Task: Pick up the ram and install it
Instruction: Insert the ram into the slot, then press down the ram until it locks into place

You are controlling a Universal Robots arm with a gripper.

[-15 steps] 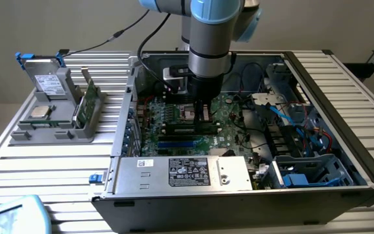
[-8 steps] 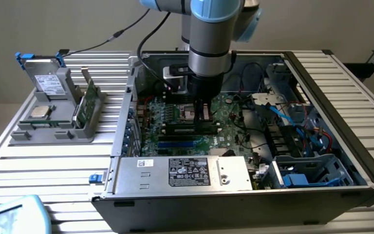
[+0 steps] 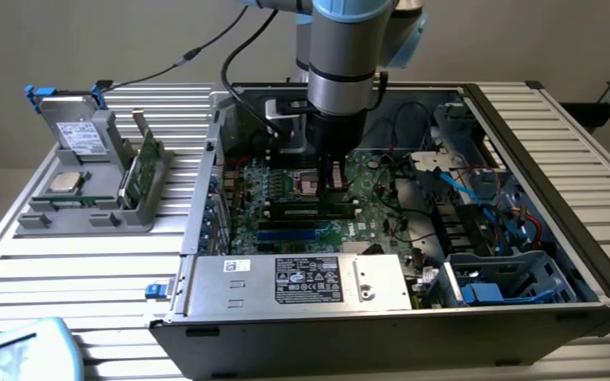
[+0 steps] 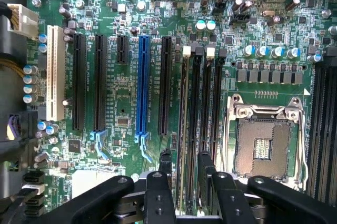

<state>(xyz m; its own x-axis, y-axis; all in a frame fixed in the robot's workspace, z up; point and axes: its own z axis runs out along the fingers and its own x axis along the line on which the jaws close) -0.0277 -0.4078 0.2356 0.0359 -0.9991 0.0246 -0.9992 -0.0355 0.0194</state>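
Observation:
My gripper (image 3: 332, 182) reaches down into the open computer case (image 3: 559, 262), just over the big green motherboard (image 4: 121, 92). In the wrist view its two black fingers (image 4: 165, 169) stand apart on either side of one of the long black memory slots. The ram (image 4: 182, 129) stands edge-on in that slot as a thin green strip running between the fingers. Neither finger appears to press on it. In the exterior view the ram (image 3: 307, 211) is a dark strip across the board, right below the gripper.
An empty silver processor socket (image 4: 266, 140) lies beside the memory slots. At the exterior view's left, a grey holder (image 3: 83, 210) on the slatted table carries a green stick (image 3: 148, 163) and a square silver chip (image 3: 64, 182). Cables and a drive cage (image 3: 496, 278) fill the case's right.

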